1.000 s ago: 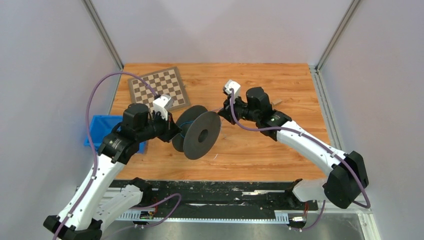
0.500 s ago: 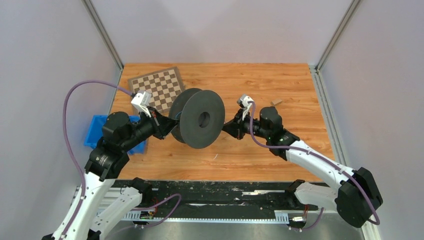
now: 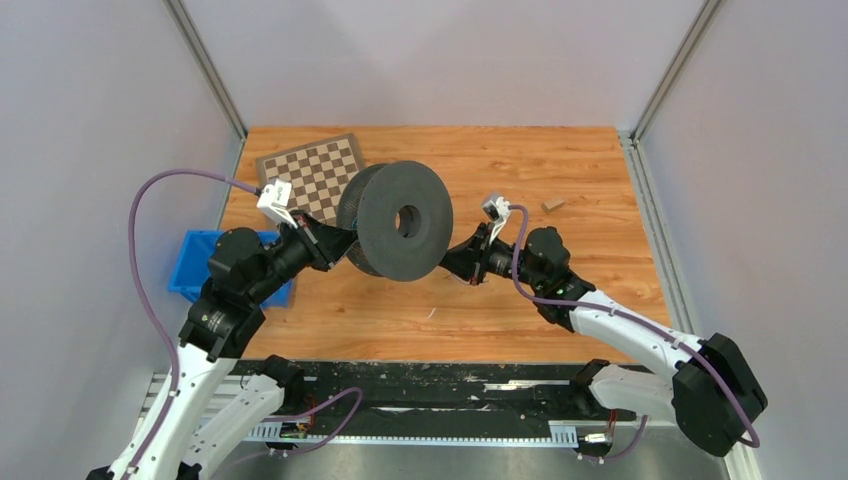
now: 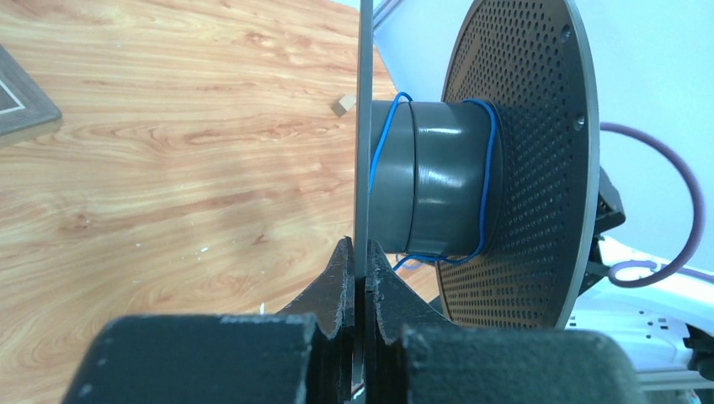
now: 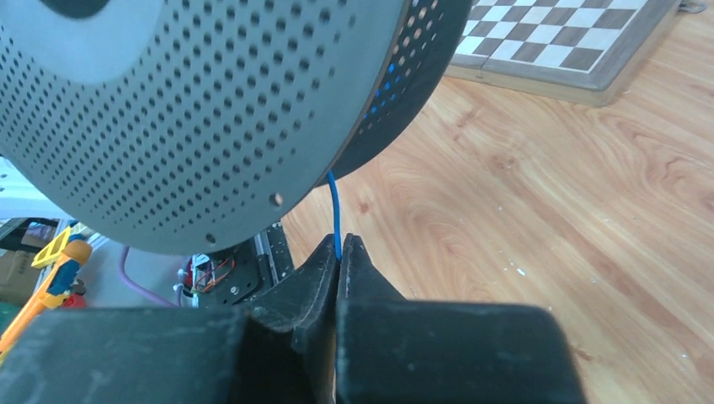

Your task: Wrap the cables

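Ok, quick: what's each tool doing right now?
Left tool: closed on the rim of the spool.
Right tool: closed on the blue cable.

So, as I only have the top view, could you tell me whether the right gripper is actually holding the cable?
Observer: Yes. In its wrist view the right gripper is shut on the thin blue cable, which runs up from the fingertips and passes behind the spool.
Operator: Thank you. And is any of it wound on the hub yet?
Observer: Yes. The left wrist view shows a couple of loose turns round the hub, between the two discs.
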